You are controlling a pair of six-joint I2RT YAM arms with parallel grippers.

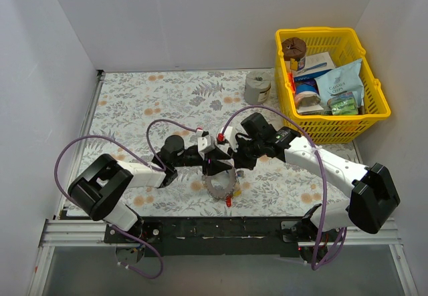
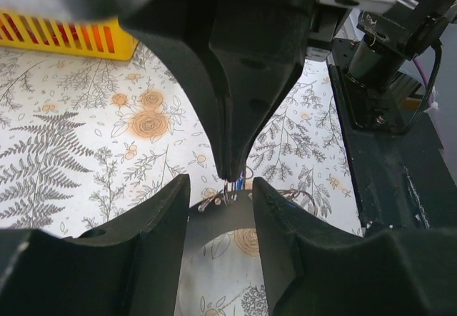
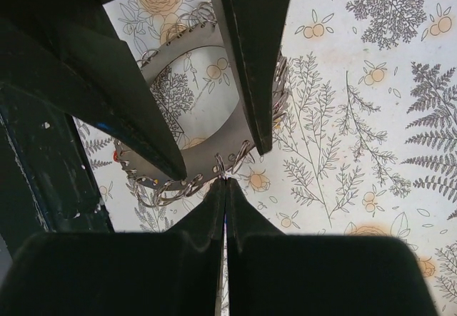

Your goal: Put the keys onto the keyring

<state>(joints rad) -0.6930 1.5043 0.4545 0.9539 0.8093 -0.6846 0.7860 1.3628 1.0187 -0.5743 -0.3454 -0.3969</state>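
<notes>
The keyring [image 1: 221, 186] is held in the air near the bench's [image 1: 134, 102] 6 o'clock edge. The right end effector [image 3: 226, 185] is pinched closed on a blue key [image 2: 240, 180] at its rim. The left end effector [image 2: 221, 191] stands half-spread astride it (grip unclear). Free bench runs from 9 to 12 o'clock.

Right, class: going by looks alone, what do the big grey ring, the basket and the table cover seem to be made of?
Ring: thin flat metal, probably steel; dull grey sheen, wire loops along its edge. Basket: moulded plastic; glossy yellow slotted walls. Table cover: printed cloth or vinyl, matt floral pattern; can't tell which.
</notes>
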